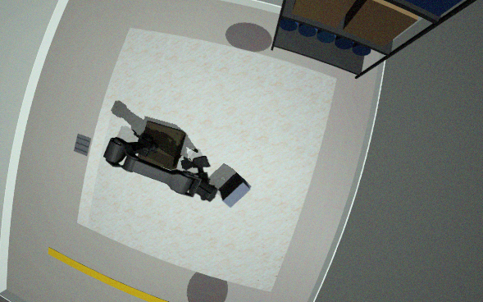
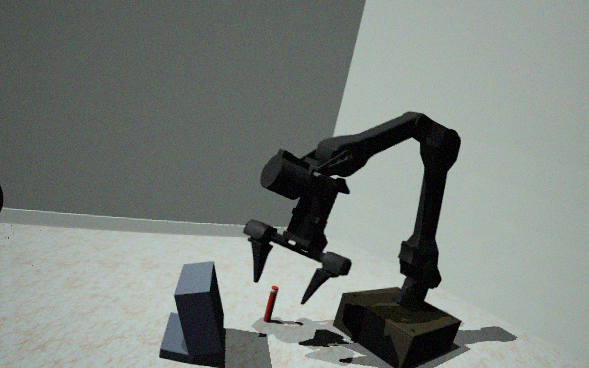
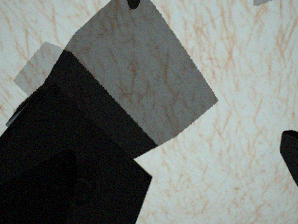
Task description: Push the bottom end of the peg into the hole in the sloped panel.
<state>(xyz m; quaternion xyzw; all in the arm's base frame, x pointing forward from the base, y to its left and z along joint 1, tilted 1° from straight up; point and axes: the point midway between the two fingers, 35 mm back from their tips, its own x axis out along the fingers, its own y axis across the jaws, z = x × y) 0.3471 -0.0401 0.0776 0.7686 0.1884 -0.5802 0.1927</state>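
Note:
The red peg [image 2: 270, 304] stands on the table, thin and round-looking, leaning slightly in the exterior view. It is hidden under the arm in the top view and not seen in the wrist view. My gripper [image 2: 280, 292] [image 3: 180, 152] is open and empty, tilted, with its fingertips wide apart at about the height of the peg's top; how far it is from the peg in depth is unclear. The blue-grey sloped panel block [image 1: 236, 194] [image 2: 200, 315] [image 3: 112, 107] stands left of the peg in the exterior view. Its face is very dark, and I cannot make out the hole clearly.
The arm's brown base block [image 1: 163, 144] [image 2: 374, 320] is right of the peg in the exterior view. The pale patterned table [image 1: 239, 102] [image 2: 92, 280] [image 3: 240, 60] carries shadows of the arm and panel. A shelf rack [image 1: 321, 57] stands beyond the table's far edge in the top view.

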